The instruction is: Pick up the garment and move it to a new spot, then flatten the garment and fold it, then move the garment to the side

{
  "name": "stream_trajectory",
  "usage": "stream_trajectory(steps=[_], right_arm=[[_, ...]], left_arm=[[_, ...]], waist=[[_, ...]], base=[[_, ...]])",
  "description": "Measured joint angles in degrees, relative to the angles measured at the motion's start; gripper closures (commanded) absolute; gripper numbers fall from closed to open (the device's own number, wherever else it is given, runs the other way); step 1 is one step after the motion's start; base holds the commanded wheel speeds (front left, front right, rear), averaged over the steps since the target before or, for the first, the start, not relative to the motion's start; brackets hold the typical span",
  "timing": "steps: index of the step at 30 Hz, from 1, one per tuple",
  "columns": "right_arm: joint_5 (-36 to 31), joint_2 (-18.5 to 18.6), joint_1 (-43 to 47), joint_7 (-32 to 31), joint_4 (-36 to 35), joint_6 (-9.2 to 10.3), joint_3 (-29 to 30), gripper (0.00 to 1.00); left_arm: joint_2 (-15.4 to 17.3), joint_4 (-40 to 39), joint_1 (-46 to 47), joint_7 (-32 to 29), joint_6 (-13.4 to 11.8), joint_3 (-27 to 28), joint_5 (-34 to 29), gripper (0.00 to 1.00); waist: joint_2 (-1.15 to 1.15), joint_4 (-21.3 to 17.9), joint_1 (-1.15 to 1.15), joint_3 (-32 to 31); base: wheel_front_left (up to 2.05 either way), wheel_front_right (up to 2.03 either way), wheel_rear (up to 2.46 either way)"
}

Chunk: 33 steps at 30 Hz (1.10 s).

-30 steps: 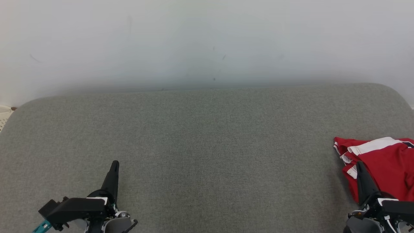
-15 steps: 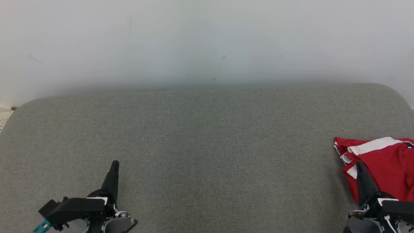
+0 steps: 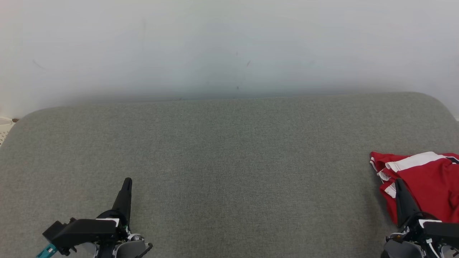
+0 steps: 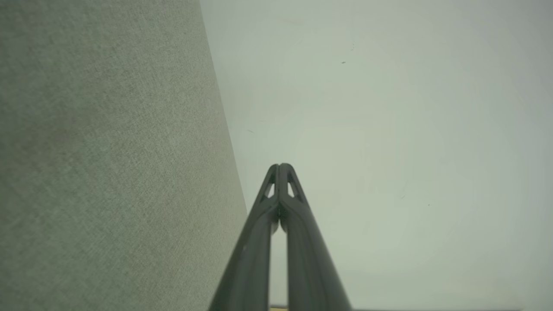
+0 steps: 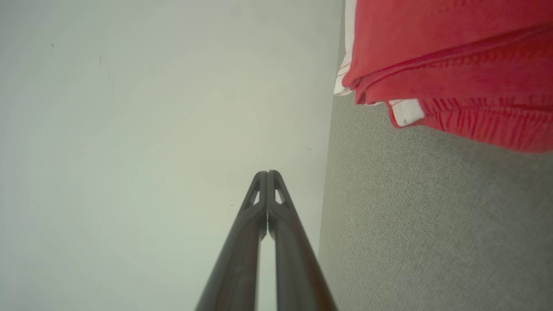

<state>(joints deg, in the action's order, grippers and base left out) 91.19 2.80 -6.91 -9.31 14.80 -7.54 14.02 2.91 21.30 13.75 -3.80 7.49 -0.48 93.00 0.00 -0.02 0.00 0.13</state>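
Observation:
The garment [image 3: 426, 182] is red with white bands and lies bunched at the right edge of the grey cushion [image 3: 229, 168]. In the right wrist view the garment [image 5: 449, 65] fills the upper right corner. My right gripper [image 3: 398, 182] is shut and empty, its tip in front of the garment's left edge in the head view, while the right wrist view shows the gripper [image 5: 268, 173] apart from the cloth. My left gripper [image 3: 127, 181] is shut and empty at the lower left, over bare cushion, and its closed tips [image 4: 281, 166] point toward the pale wall.
A pale wall [image 3: 229, 46] rises behind the cushion's far edge. A white perforated object [image 3: 4, 127] peeks in at the far left. The cushion stretches wide and flat between the two grippers.

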Motion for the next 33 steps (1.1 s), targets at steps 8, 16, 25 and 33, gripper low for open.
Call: stream_trajectory(steps=[8, 16, 25, 33], right_arm=[[0.0, 0.0, 0.0, 0.0, 0.0, 0.0, 0.0, 1.0], [0.0, 0.0, 0.0, 0.0, 0.0, 0.0, 0.0, 1.0], [0.0, 0.0, 0.0, 0.0, 0.0, 0.0, 0.0, 1.0], [0.0, 0.0, 0.0, 0.0, 0.0, 0.0, 0.0, 1.0]], left_arm=[[0.0, 0.0, 0.0, 0.0, 0.0, 0.0, 0.0, 1.0], [0.0, 0.0, 0.0, 0.0, 0.0, 0.0, 0.0, 1.0], [0.0, 0.0, 0.0, 0.0, 0.01, 0.0, 0.0, 1.0], [0.0, 0.0, 0.0, 0.0, 0.0, 0.0, 0.0, 1.0]], waist=[[0.0, 0.0, 0.0, 0.0], [0.0, 0.0, 0.0, 0.0], [0.0, 0.0, 0.0, 0.0], [0.0, 0.0, 0.0, 0.0]], base=[[0.0, 0.0, 0.0], [0.0, 0.0, 0.0], [0.0, 0.0, 0.0], [0.0, 0.0, 0.0]])
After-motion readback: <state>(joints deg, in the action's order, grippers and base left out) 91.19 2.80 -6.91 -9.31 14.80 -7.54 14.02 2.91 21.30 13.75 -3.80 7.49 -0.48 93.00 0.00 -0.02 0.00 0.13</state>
